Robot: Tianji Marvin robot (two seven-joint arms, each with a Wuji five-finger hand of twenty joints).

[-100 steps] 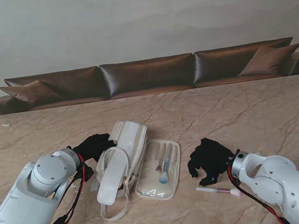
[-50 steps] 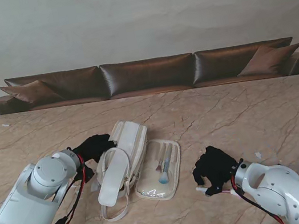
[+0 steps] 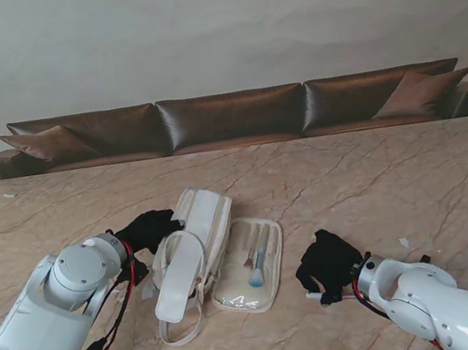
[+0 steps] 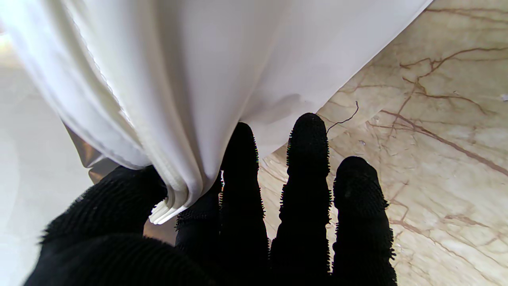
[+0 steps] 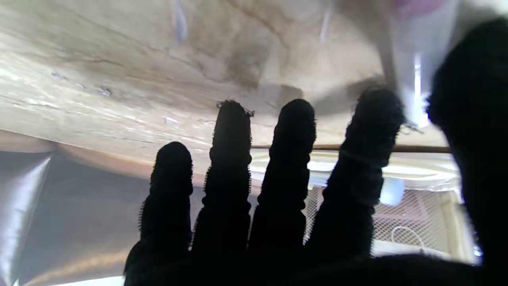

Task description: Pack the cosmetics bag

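Since a second ago my right hand (image 3: 327,265) has slid toward me and to the left, dropping over the pink brush (image 3: 313,295) that then lay bare just nearer to me than my fingertips; now only its pale handle tip pokes out at the left of my fingers. In the right wrist view my four fingers (image 5: 291,159) stand straight and slightly apart, with a blurred white handle (image 5: 416,79) between forefinger and thumb (image 5: 472,131); whether I actually grip it I cannot tell.

My left hand (image 3: 146,231) has hardly moved. It stays at the left edge of the bag (image 3: 195,252), and the left wrist view shows thumb (image 4: 119,198) and forefinger (image 4: 240,178) pinched on a fold of the white fabric (image 4: 174,186), the other three fingers stretched out over the table (image 3: 415,170).

The bag lies just right of my left fingers, its flap folded toward me, unchanged. Its clear pocket (image 3: 247,272) lies open between my two hands, a blue-tipped brush (image 3: 258,270) inside, well left of my right fingertips
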